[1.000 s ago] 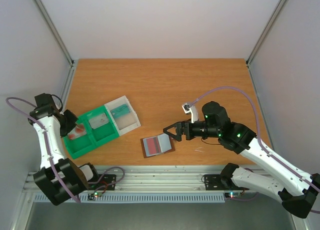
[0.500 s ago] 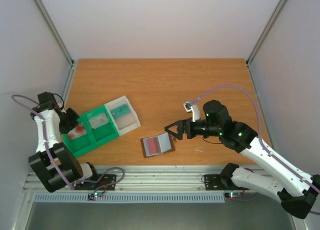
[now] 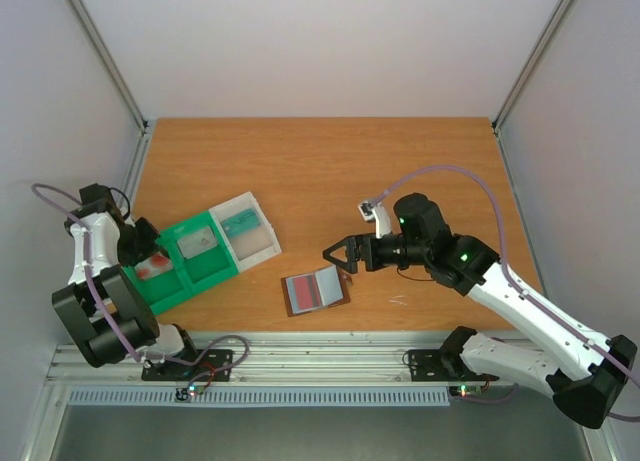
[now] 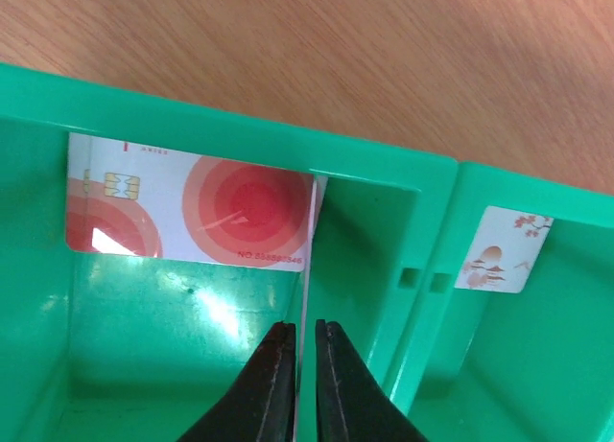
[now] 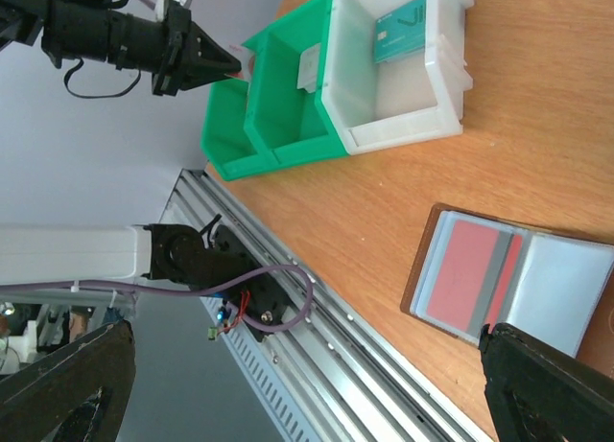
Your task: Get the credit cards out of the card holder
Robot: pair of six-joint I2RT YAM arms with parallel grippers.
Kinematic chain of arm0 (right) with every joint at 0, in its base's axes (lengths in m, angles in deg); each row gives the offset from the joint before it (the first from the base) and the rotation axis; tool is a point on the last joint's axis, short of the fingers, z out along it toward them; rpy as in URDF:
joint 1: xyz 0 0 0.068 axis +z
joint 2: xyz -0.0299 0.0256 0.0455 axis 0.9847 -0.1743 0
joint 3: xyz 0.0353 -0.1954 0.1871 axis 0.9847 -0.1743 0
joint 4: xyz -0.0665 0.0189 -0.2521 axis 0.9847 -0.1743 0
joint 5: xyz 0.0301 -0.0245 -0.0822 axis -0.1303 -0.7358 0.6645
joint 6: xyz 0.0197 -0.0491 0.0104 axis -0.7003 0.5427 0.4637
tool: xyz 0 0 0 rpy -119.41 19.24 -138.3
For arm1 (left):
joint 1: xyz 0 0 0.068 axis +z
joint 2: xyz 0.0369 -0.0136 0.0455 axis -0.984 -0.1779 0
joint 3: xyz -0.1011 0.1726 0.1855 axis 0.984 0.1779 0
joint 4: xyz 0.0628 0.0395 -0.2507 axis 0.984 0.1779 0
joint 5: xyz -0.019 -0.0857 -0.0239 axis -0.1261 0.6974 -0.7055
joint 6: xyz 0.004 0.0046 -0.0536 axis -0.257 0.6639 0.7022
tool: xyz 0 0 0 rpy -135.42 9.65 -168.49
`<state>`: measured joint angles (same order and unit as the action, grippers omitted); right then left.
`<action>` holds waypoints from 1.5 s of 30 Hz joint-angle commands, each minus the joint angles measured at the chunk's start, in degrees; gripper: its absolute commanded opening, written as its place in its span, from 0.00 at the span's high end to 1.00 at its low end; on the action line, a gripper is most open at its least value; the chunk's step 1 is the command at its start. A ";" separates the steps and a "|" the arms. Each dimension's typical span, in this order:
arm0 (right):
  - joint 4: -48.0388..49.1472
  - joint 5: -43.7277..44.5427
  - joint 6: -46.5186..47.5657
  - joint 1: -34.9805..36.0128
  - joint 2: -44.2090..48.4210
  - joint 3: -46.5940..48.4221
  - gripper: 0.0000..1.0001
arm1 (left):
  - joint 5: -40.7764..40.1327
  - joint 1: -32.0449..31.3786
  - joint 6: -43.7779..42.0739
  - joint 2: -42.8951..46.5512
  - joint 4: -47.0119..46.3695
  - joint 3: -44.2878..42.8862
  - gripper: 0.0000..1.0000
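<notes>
The left gripper (image 4: 305,325), jaws nearly together, pinches a credit card (image 4: 307,260) edge-on inside the green tray (image 4: 384,159), while the right gripper (image 3: 335,253), jaws wide apart, hovers with the open card holder (image 3: 315,290) lying just nearward of it on the worktop (image 3: 300,161).

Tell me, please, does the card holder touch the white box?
Apart. The top view shows a strip of bare table between the card holder and the white box.

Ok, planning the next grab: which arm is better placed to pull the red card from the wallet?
Right: the right gripper, open, hovers by the wallet; the left gripper is at the green tray, pinching a card.
</notes>
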<state>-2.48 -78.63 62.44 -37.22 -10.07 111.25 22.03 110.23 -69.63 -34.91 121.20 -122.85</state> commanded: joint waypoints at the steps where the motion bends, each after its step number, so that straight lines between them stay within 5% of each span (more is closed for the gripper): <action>1: 1.36 -3.50 -0.12 -1.29 -1.98 2.46 0.02 | -3.98 0.22 -2.51 -0.32 -0.99 -1.81 0.92; 18: 2.27 -8.40 -2.07 -3.49 -0.72 0.99 0.01 | -10.25 0.26 -0.50 1.04 -1.25 -4.13 0.70; 30: -3.96 -6.65 -0.50 -3.63 -0.34 4.52 0.02 | -13.20 0.21 3.89 7.21 1.45 -7.90 0.22; 34: -4.11 -4.44 -1.68 -3.63 -0.20 4.17 0.01 | -8.04 0.27 4.77 9.16 1.22 -6.74 0.01; 45: -14.57 3.23 0.24 -3.68 -6.29 8.07 0.02 | 21.57 0.06 5.77 18.79 -5.09 2.74 0.01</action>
<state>-10.46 -80.31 61.13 -40.54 -13.52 116.10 28.50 110.25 -65.17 -18.39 120.29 -122.57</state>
